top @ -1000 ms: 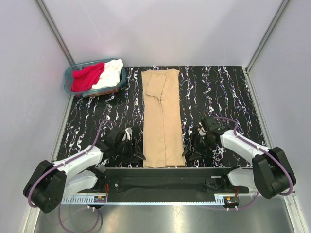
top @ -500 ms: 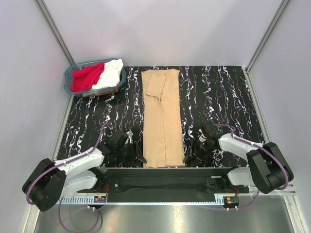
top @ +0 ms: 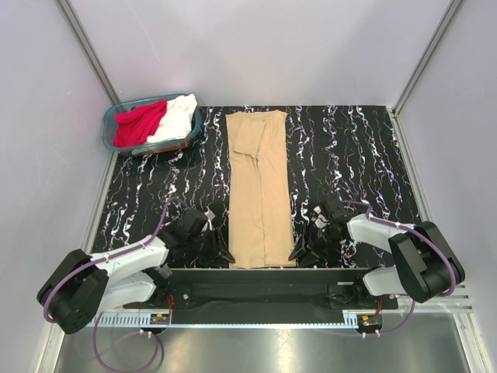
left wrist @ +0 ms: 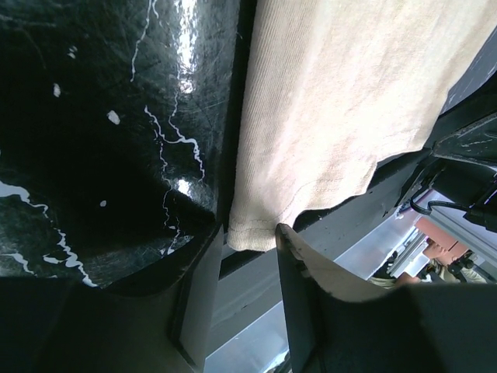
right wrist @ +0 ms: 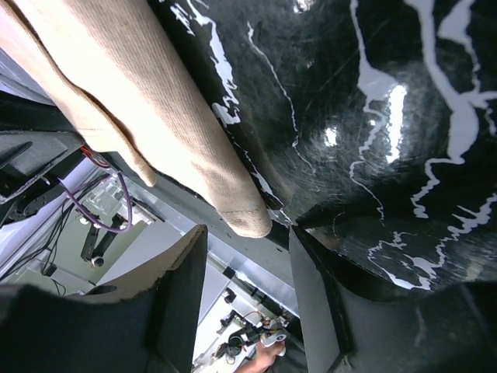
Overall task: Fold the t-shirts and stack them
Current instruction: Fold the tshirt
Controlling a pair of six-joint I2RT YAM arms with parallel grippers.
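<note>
left hand (left wrist: 247,237) partly shut | right hand (right wrist: 247,233) open | maybe touching tan t-shirt (top: 260,186) hem

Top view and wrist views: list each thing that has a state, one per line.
Tan shirt: folded into a long strip, flat on the table.
Red shirt: crumpled, unfolded, in the basket.
White shirt: crumpled, unfolded, beside the red one.
Basket: upright, holding two shirts.
Left gripper: partly shut, at the strip's near left corner.
Right gripper: open, at the near right corner.
</note>
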